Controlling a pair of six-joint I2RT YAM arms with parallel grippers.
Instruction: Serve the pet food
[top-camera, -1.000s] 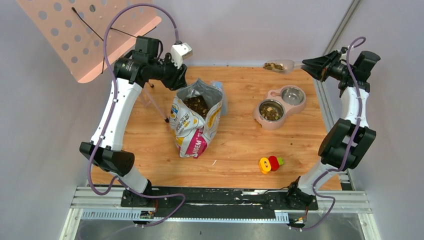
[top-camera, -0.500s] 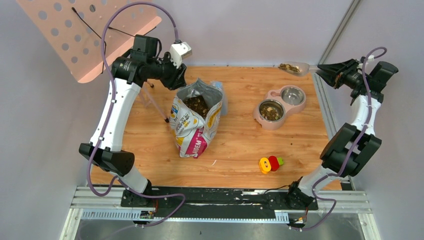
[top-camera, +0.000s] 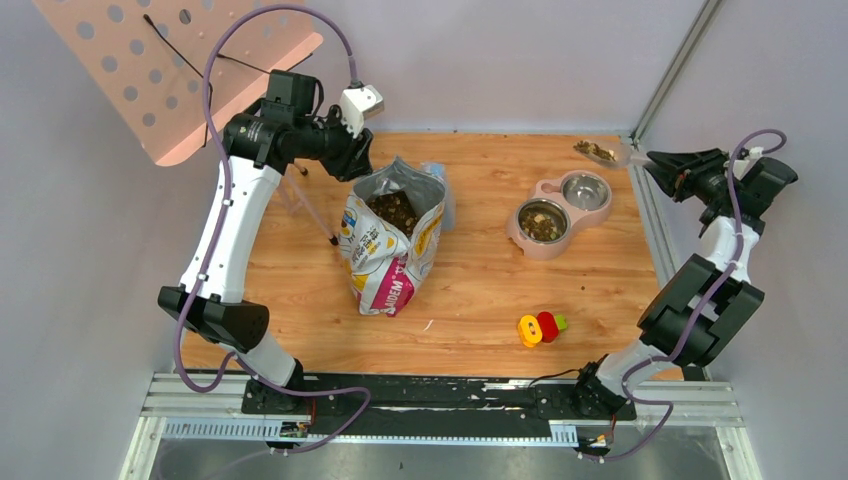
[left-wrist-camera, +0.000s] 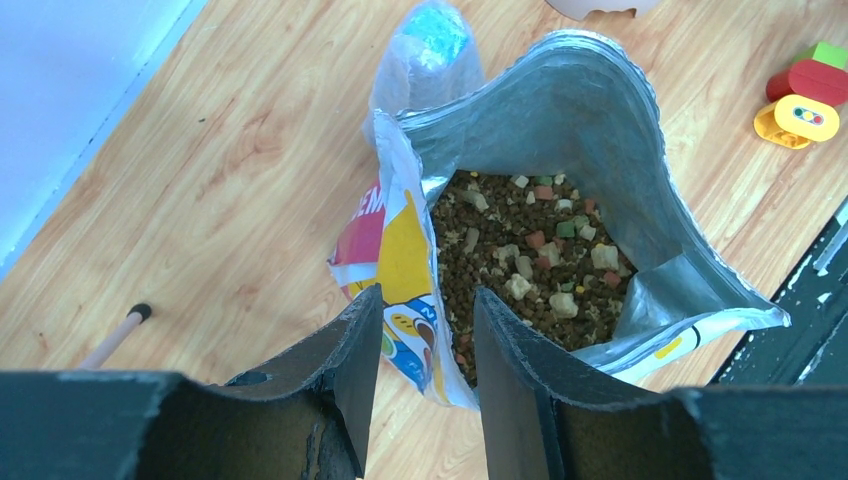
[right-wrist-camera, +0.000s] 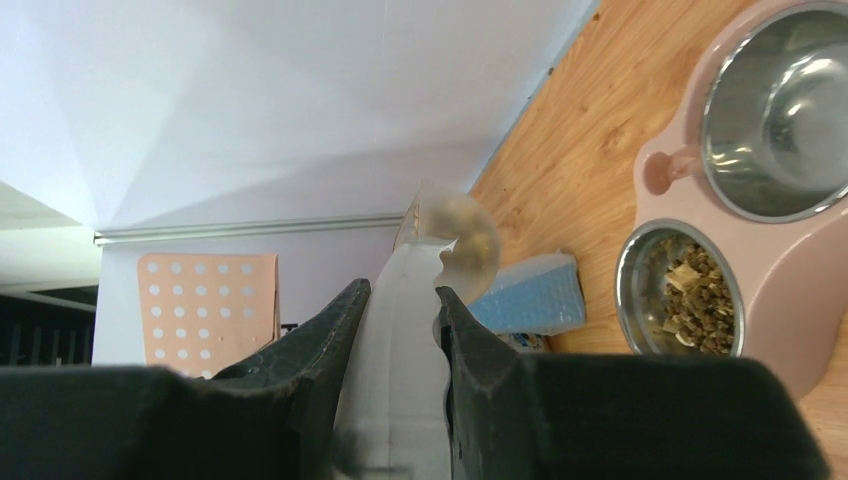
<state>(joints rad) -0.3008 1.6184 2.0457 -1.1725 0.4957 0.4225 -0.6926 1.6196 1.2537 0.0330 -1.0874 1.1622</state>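
The pet food shows in three places: in the open printed bag as brown kibble, in the left steel bowl of the pink double stand, and in a translucent scoop. My right gripper is shut on the scoop's handle and holds it in the air behind the stand's empty right bowl. My left gripper hovers open over the bag's left rim, and the kibble shows just beyond its fingertips.
A red, yellow and green toy lies at the front right. A blue bubble-wrap pouch stands behind the bag. A pink perforated board on thin legs stands at the back left. Walls close in on the back and right.
My right arm has swung the loaded scoop to the right and a little nearer, from the back wall to the right edge behind the stand. The left arm has not moved.
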